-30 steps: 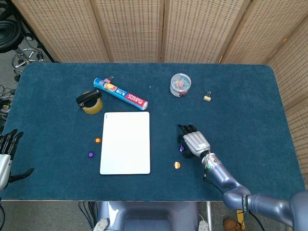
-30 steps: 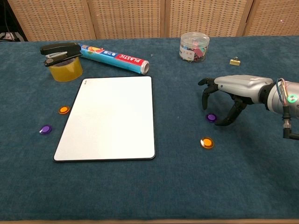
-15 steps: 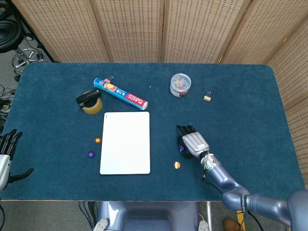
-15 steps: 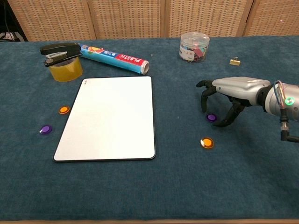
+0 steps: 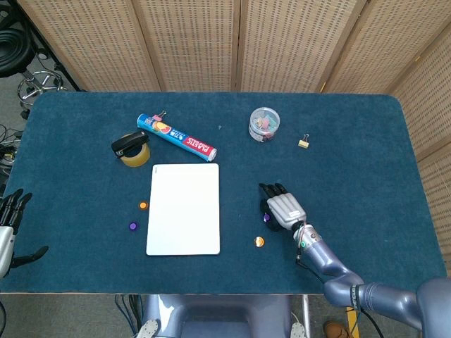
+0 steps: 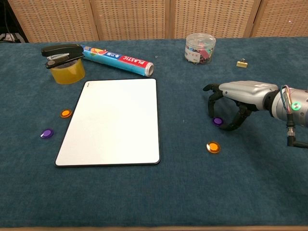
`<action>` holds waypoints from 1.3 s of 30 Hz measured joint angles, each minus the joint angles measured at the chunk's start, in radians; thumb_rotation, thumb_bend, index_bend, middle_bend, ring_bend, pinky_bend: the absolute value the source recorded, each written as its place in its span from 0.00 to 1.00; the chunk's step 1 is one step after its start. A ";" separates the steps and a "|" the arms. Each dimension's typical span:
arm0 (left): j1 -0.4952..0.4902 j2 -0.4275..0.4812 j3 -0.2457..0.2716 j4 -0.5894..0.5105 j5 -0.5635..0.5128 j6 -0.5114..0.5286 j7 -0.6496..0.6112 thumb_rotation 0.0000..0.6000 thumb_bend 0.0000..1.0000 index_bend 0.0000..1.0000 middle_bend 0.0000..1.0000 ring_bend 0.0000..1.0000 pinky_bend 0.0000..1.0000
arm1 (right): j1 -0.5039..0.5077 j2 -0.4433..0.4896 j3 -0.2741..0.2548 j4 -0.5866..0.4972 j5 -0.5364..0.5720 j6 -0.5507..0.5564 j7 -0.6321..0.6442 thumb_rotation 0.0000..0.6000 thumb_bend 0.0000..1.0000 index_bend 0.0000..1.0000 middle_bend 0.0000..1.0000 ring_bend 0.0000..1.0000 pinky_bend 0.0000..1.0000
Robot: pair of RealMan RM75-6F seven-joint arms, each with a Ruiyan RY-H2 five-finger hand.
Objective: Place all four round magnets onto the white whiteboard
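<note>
The white whiteboard lies flat at the table's centre-left, bare. Left of it sit an orange magnet and a purple magnet. To its right lie another purple magnet and another orange magnet. My right hand arches over the right purple magnet. Its fingers are curved down on either side, and the magnet still rests on the cloth between them. My left hand hovers at the table's near left edge, fingers apart, holding nothing.
A plastic-wrap roll, a black stapler atop a yellow tape roll, a clear jar of clips and a gold binder clip stand along the far side. Blue cloth covers the table.
My right hand has settled slightly lower and its fingers have drawn closer around the right purple magnet. The magnets and the whiteboard have not moved.
</note>
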 measured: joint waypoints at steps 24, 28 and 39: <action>-0.001 0.002 0.004 0.005 0.006 -0.006 -0.007 1.00 0.00 0.00 0.00 0.00 0.00 | -0.013 0.013 -0.002 -0.008 0.000 0.014 0.018 1.00 0.37 0.52 0.00 0.00 0.00; -0.001 0.002 0.004 0.005 0.007 -0.007 -0.009 1.00 0.00 0.00 0.00 0.00 0.00 | -0.009 0.020 0.011 -0.030 -0.003 0.021 0.022 1.00 0.38 0.52 0.00 0.00 0.00; 0.000 0.005 0.007 0.003 0.013 -0.008 -0.013 1.00 0.00 0.00 0.00 0.00 0.00 | 0.052 0.000 0.062 -0.089 0.018 0.015 -0.035 1.00 0.38 0.53 0.00 0.00 0.00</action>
